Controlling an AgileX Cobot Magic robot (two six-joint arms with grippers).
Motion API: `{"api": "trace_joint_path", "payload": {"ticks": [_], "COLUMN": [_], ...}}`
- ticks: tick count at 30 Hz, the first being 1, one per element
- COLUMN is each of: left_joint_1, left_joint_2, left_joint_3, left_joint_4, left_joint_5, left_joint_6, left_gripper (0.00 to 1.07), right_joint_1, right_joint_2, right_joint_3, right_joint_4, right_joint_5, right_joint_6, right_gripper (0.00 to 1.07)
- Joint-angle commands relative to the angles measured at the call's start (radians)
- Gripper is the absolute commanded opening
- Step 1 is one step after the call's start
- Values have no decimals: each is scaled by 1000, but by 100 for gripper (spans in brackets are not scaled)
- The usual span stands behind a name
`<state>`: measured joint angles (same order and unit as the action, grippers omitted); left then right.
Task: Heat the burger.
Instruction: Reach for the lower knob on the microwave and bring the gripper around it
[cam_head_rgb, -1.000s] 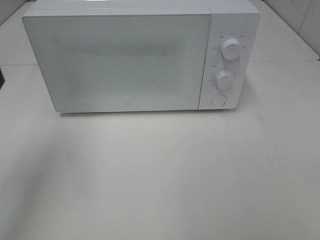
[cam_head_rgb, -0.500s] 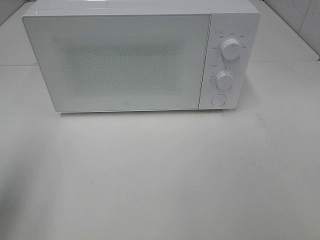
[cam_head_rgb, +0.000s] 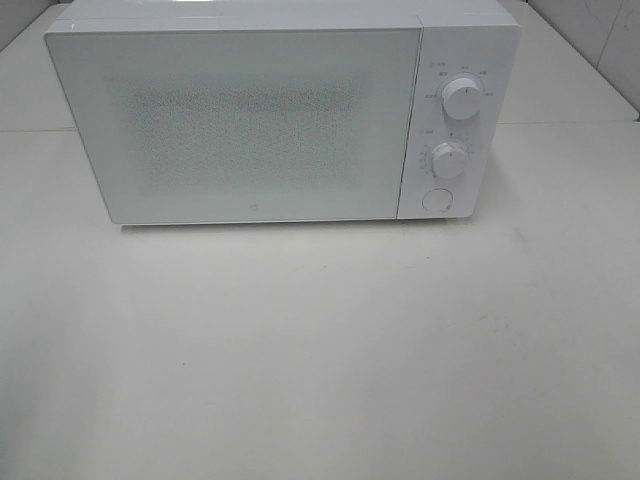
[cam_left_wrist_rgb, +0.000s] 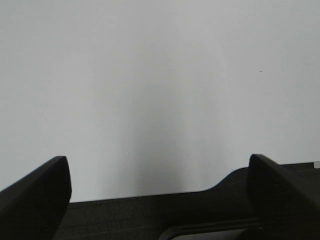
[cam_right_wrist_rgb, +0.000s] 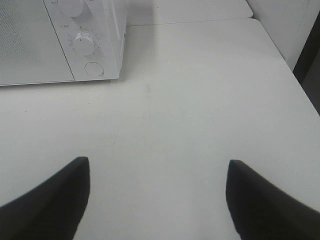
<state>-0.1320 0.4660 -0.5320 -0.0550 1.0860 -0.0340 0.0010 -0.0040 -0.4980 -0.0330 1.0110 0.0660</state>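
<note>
White microwave (cam_head_rgb: 270, 115) on white table (cam_head_rgb: 320, 350), door shut, two dials, round button, contents seemingly hidden

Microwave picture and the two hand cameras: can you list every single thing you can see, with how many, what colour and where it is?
microwave: one, white, door shut, at the back of the table
knobs: two, white, one above the other on the panel right of the door
round button: one, white, below the knobs
table: one, white, under everything
wall: one, pale tiles, past the far right corner of the table
left gripper: one, black, open, over bare table
right gripper: one, black, open, over bare table, in front and to the right of the microwave
</note>
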Motion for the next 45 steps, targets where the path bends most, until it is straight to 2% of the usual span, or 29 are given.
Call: {"api": "trace_joint_path", "payload": {"ticks": [1, 2, 4, 5, 7, 22, 25, 26, 28, 29, 32, 35, 45], "left_joint_1": [2, 2, 2, 2, 2, 2, 27, 66, 92, 141, 174, 176, 176], "left_joint_2": [-100, -100, -144, -144, -171, -181, -222, -265, -293, -348, -428, -490, -494], "left_joint_3": [7, 7, 19, 19, 35, 35, 35, 35, 35, 35, 35, 35, 35], "left_joint_4": [-5, -5, 1, 1, -3, -12, -13, -13, -13, -13, -15, -15, -16], "left_joint_5": [-1, -1, -28, -28, -48, -48, -48, -48, -48, -49, -49, -49, -49], "left_joint_6": [55, 55, 112, 112, 153, 155, 155, 155, 155, 155, 155, 155, 156], "left_gripper": [89, 89, 89, 89, 89, 89, 89, 89, 89, 89, 89, 89, 89], "right_joint_1": [1, 1, 1, 1, 1, 1, 1, 1, 1, 1, 1, 1, 1], "right_joint_2": [-28, -28, -28, -28, -28, -28, -28, -28, -28, -28, -28, -28, -28], "right_joint_3": [1, 1, 1, 1, 1, 1, 1, 1, 1, 1, 1, 1, 1], "right_joint_4": [-1, -1, -1, -1, -1, -1, -1, -1, -1, -1, -1, -1, -1], "right_joint_5": [-7, -7, -7, -7, -7, -7, -7, -7, -7, -7, -7, -7, -7], "right_joint_6": [3, 3, 3, 3, 3, 4, 4, 4, 4, 4, 4, 4, 4], "right_gripper": [74, 74, 74, 74, 74, 74, 74, 74, 74, 74, 74, 74, 74]}}
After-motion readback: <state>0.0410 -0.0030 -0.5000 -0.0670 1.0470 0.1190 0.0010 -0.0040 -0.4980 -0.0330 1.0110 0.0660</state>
